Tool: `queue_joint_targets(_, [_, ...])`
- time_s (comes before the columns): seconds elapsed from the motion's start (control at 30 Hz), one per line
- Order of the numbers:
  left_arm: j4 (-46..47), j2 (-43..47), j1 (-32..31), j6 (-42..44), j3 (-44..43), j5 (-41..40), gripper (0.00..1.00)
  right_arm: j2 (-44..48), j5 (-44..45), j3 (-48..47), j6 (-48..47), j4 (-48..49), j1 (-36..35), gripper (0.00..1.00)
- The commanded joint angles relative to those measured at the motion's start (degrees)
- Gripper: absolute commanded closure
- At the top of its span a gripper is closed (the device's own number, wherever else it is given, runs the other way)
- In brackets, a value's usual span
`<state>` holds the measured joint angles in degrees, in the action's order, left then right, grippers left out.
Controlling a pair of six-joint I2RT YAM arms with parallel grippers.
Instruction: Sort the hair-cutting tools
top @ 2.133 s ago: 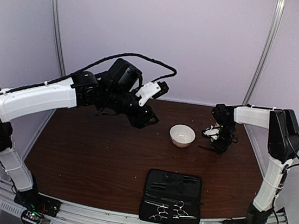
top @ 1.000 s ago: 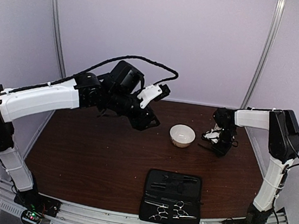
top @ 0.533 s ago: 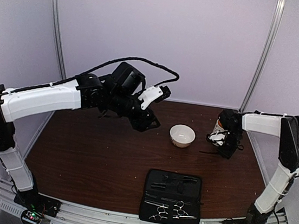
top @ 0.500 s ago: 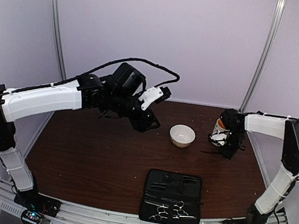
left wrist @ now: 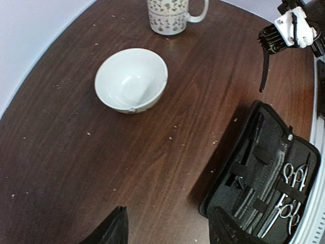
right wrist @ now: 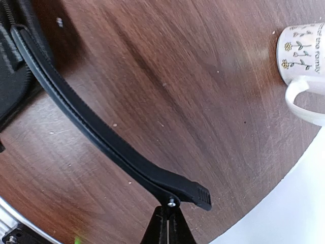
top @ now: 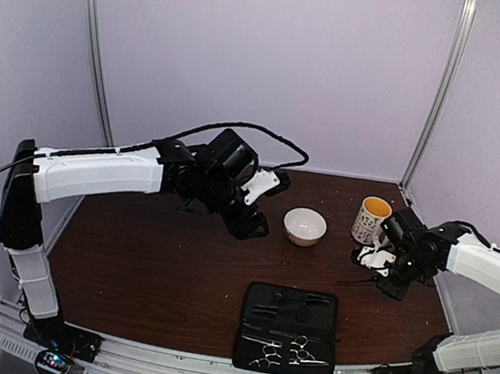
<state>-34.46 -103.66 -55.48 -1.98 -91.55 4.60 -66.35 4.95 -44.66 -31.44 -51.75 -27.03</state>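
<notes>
My right gripper (top: 377, 268) is shut on a thin black stick-like clip (right wrist: 101, 137), held by its hinge end above the table right of the case. The clip also shows in the left wrist view (left wrist: 264, 71), hanging from the gripper. The gripper's tips meet at the clip's rivet (right wrist: 168, 211). Two silver scissors (top: 284, 354) sit strapped in the open black case (top: 288, 330), also seen in the left wrist view (left wrist: 287, 198). My left gripper (top: 250, 224) is open and empty, hovering left of the white bowl; its fingertips (left wrist: 119, 226) frame bare table. A second black piece is not clearly visible.
A white bowl (top: 304, 226) stands mid-table. A patterned mug with a yellow inside (top: 371, 219) stands at the back right, close to my right arm. The case's edge (right wrist: 12, 76) lies just beyond the clip's far tip. The table's right edge is near.
My right arm has drawn back from the mug towards the near right, carrying the clip, and the mug is now uncovered. My left arm has come down lower, still left of the bowl.
</notes>
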Motion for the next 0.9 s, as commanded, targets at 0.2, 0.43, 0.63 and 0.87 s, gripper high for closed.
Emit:
queue_joint_targets(0.2, [6.08,-8.23,-1.18,0.85,4.96,15.89,0.54,1.74,-0.31,-2.05,1.05,-1.13,-3.57,1.00])
queue_joint_targets(0.43, [3.62,-11.24,-4.02,4.50,4.76,7.11,0.52,1.54,-0.99,-2.06,0.94,-0.76,-3.66,1.00])
queue_joint_targets(0.63, [2.96,-13.77,-5.43,5.86,3.83,3.14,0.55,1.01,-1.06,-1.89,1.06,-0.58,-3.65,1.00])
queue_joint_targets(0.87, [4.07,-16.31,-5.60,3.92,1.81,0.06,0.65,0.52,-1.25,-1.40,1.21,-0.11,-3.65,1.00])
